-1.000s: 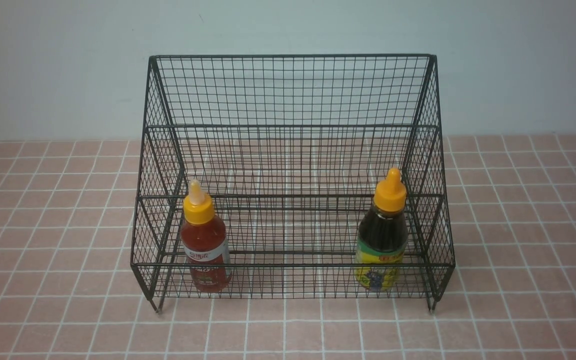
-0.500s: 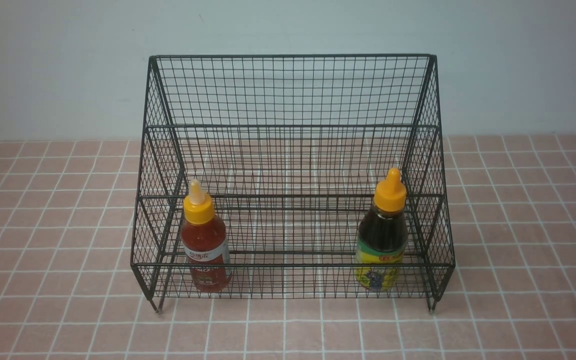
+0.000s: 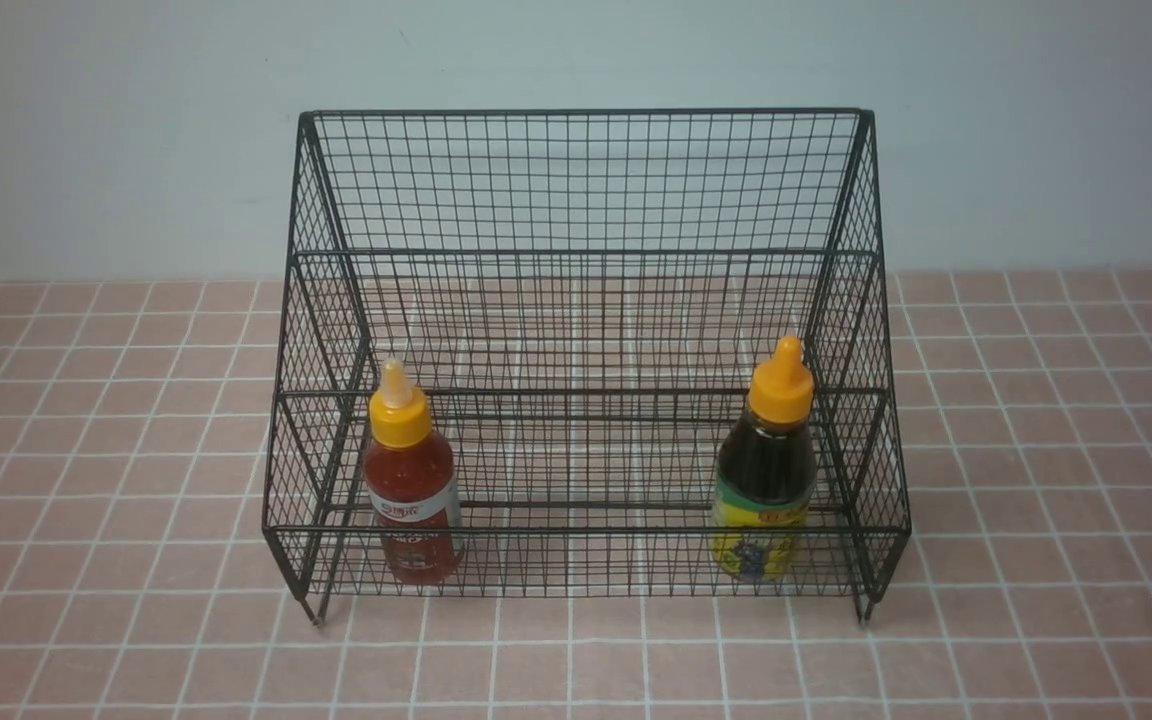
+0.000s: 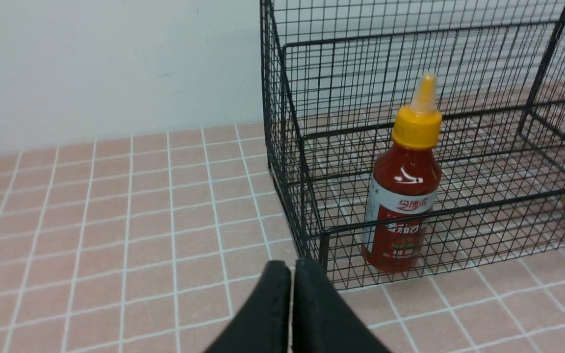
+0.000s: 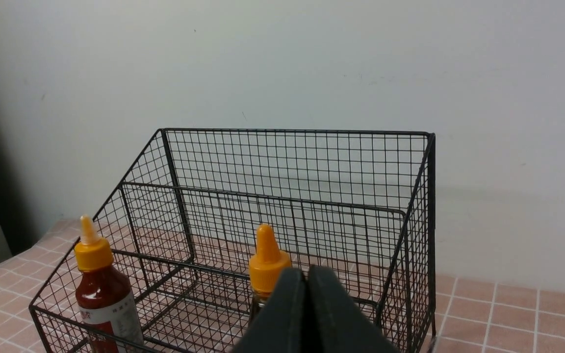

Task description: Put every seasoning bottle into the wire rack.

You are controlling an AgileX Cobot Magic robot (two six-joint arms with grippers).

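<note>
Left fingers (image 4: pixel 272 299) are pressing flat against each other with nothing between them, hanging over the bench (image 3: pixel 86 450) just outside the near left corner of the wire rack (image 3: pixel 576 180). Right fingers (image 5: pixel 290 304) are likewise closing on nothing, sitting back from the rack and partly covering the dark bottle in that arm's camera. Neither arm is showing in the front view.

Over the last second nothing is shifting there. The red sauce bottle (image 3: pixel 413 500) is standing upright at the left end of the rack's lowest front tier, and the dark sauce bottle (image 3: pixel 764 480) is standing upright at the right end, well apart, both exactly where they were.

That stillness, with both bottles resting inside and both pairs of fingers empty, suggests the task is looking complete and the arms are idling clear of the rack.
</note>
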